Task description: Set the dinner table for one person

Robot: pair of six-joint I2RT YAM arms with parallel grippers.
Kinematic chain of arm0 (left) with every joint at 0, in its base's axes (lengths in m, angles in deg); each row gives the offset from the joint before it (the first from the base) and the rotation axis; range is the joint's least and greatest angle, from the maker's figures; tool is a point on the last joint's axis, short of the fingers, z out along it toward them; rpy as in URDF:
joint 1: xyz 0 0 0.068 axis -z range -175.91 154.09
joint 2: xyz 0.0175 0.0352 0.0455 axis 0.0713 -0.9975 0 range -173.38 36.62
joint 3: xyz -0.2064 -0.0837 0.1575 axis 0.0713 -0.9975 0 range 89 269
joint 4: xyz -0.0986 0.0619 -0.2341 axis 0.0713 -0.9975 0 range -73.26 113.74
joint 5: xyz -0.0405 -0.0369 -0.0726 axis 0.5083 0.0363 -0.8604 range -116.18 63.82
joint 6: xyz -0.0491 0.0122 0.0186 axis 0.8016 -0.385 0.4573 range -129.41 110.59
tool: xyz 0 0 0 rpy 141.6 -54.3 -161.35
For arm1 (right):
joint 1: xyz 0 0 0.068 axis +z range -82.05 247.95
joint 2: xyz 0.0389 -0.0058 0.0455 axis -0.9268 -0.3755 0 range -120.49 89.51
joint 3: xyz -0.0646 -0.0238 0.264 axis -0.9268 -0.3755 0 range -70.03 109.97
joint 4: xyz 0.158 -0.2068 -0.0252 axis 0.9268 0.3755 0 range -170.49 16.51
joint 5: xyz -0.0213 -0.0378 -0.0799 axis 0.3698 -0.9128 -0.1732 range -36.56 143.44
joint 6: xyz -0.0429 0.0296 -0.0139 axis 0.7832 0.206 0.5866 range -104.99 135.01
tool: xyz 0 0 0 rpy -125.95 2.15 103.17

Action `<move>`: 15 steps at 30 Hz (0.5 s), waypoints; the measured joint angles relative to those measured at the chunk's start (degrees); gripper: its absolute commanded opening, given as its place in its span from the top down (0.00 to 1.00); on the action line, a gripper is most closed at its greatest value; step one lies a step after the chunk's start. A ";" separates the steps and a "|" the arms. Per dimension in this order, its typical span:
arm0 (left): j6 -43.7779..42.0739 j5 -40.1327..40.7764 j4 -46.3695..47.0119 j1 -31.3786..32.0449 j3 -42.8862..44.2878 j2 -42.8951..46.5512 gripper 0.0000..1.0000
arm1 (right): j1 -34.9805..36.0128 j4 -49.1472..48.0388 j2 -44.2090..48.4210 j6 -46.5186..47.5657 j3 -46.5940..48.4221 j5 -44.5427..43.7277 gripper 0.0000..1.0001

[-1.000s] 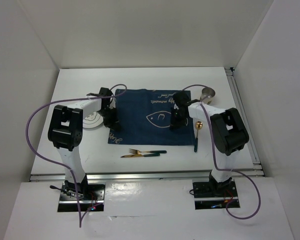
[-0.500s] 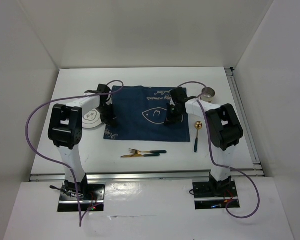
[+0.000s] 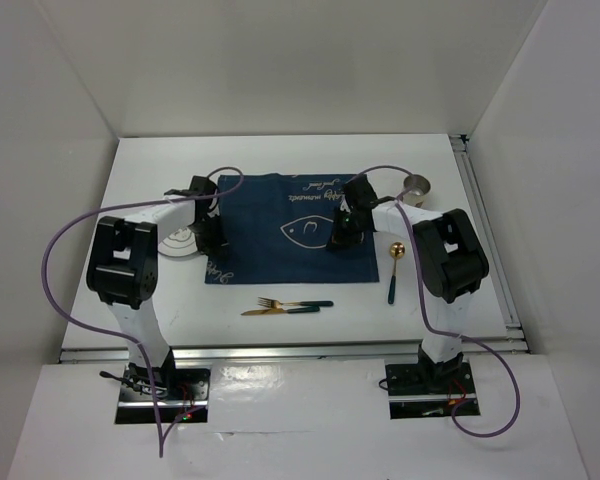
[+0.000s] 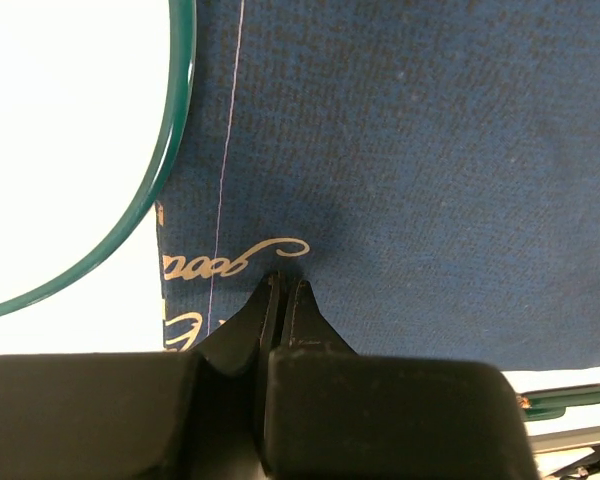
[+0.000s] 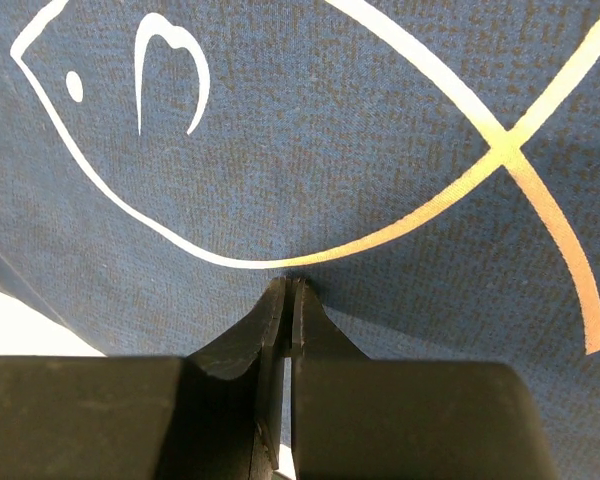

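Dinner table (image 3: 350,325) spans ahead of my bases | placemat (image 3: 290,235) laid mid-table | left pincer (image 4: 283,285), right pincer (image 5: 288,285) fully closed, tips on cloth, gripping nothing | left, I judge: plate (image 3: 177,243), fork (image 3: 280,302), spoon (image 3: 394,265), cup (image 3: 417,186) unplaced

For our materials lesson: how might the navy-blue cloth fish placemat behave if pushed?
The navy-blue cloth placemat looks woven and thin, so probably floppy and light. On the smooth white tabletop it would likely slide or bunch.
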 measured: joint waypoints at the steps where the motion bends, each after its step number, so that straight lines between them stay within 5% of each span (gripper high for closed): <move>1: -0.02 -0.07 0.28 0.00 -0.52 0.37 1.00 | 0.00 -0.02 0.00 0.00 0.00 0.04 1.00; 15: -0.04 -0.04 1.57 0.02 -3.65 2.69 1.00 | 0.83 -1.62 1.11 -2.89 -1.68 -1.68 1.00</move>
